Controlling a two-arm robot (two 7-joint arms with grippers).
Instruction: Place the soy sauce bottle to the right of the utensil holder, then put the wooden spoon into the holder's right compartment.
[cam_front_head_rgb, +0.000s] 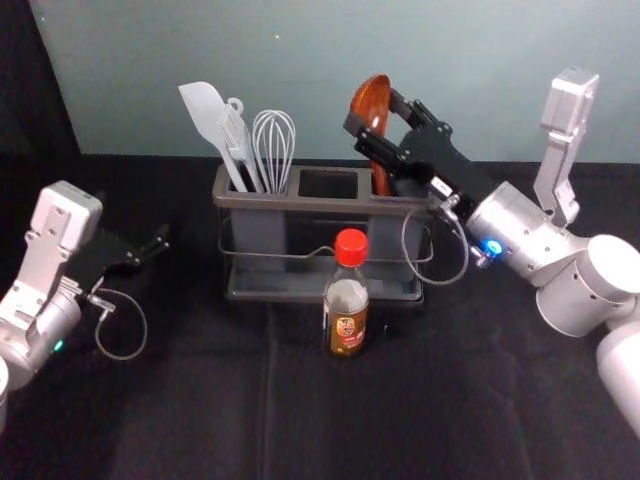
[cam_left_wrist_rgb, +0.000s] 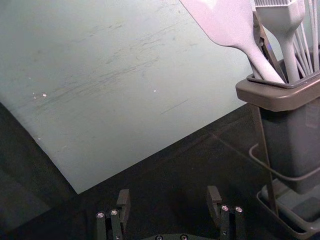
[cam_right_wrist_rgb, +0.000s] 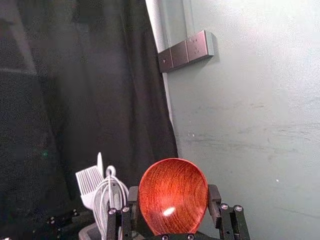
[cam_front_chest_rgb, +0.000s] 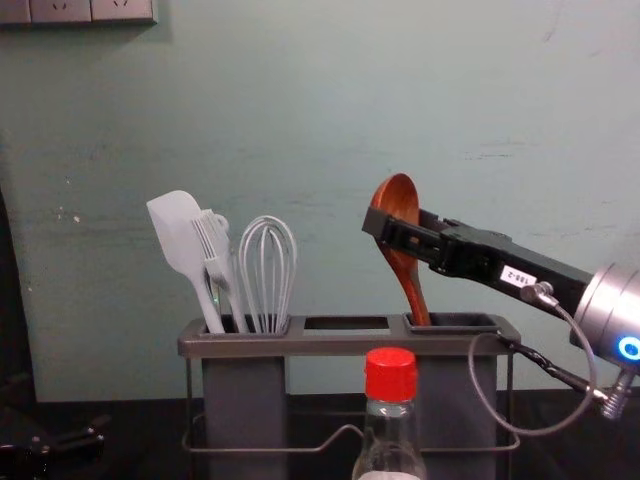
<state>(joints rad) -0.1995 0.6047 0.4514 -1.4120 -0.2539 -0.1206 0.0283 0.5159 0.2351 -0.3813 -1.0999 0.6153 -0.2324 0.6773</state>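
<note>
"Starting nearest us, where is the clear glass soy sauce bottle with the red cap (cam_front_head_rgb: 346, 300)?"

"Upright in front of the holder, a bit right of its middle. It isn't beside the holder's right end, so I'd count that part of the job as undone."

"And the left gripper (cam_left_wrist_rgb: 168, 193)?"

"Off to the left, idle, its fingers spread with nothing between them."

"Behind the bottle, then?"

"The grey utensil holder with its brownish rim and wire frame (cam_front_head_rgb: 330, 203). White silicone and wire utensils (cam_front_chest_rgb: 184, 235) lean in its left compartment; the middle one is empty."

"What does the next move turn on?"

"How the red-brown wooden spoon (cam_front_chest_rgb: 398, 200) lines up with the dark grey right compartment (cam_front_chest_rgb: 456, 390). Its long axis is steep, bowl up and leaning left, and the handle runs down past the rim into that compartment, near its left side. The right arm is the nearer one."

"How does the right gripper (cam_front_head_rgb: 374, 116) stand?"

"It reaches in from the right, above the rim, fingers parted by the bowl's width. They look to be pinching the bowl from both sides."

"So lower, then let go?"

"I'd say so, gently. Pulling back crooked could drag the spoon out or tip it."
</note>
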